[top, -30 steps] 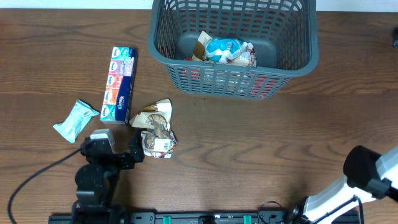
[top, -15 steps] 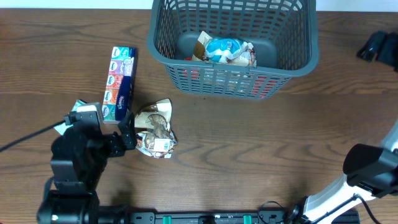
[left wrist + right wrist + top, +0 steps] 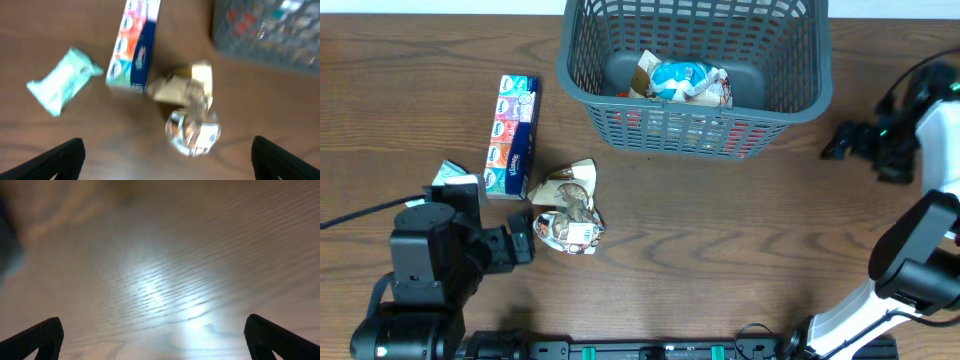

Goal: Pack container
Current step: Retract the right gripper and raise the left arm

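Overhead gives me most of the basket [image 3: 620, 125], upper centre. Left wrist catches only its corner, plus the crumpled packet [image 3: 192, 125]. Right wrist shows blurred worktop [image 3: 160, 280]. The left jaws and right jaws stand spread.

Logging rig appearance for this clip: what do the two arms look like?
Left arm: black, boxy housings, a black cable trailing away. Right arm: white tubular links with black joints, black hand. Both wrist views show black fingertips.

Bare table [image 3: 720, 230] right of crumpled packet [image 3: 570, 208]; tissue box [image 3: 510, 136] crowds left.
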Robot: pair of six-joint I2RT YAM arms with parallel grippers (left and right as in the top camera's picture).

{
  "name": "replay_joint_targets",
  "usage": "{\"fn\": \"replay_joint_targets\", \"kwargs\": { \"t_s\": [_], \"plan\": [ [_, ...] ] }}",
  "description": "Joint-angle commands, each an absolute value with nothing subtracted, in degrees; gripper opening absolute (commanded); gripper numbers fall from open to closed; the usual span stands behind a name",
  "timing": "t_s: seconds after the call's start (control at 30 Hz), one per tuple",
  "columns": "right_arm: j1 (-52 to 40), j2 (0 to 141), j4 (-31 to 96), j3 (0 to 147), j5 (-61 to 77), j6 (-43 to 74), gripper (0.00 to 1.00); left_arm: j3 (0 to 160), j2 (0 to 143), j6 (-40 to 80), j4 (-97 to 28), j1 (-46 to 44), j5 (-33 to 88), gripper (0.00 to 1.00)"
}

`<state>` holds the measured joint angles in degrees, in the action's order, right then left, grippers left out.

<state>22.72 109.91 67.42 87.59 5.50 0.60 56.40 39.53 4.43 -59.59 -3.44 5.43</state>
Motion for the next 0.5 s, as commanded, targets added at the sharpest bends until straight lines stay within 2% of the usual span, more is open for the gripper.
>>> {"fn": "replay_joint_targets", "kwargs": {
  "t_s": [0.0,0.27,0.47],
  "plan": [
    [21.19,109.84,65.60,83.29,7.07,0.36,0.99,58.92,40.88,3.14,-62.37,-3.57,7.11,0.99],
    [19.38,109.84,63.90,80.99,7.09,0.36,0.99,70.46,57.93,4.80,-74.43,-3.64,7.07,0.99],
    [18.26,109.84,63.35,80.99,7.05,0.34,0.99,74.72,69.78,5.02,-76.36,-5.54,5.89,0.99]
  ]
}}
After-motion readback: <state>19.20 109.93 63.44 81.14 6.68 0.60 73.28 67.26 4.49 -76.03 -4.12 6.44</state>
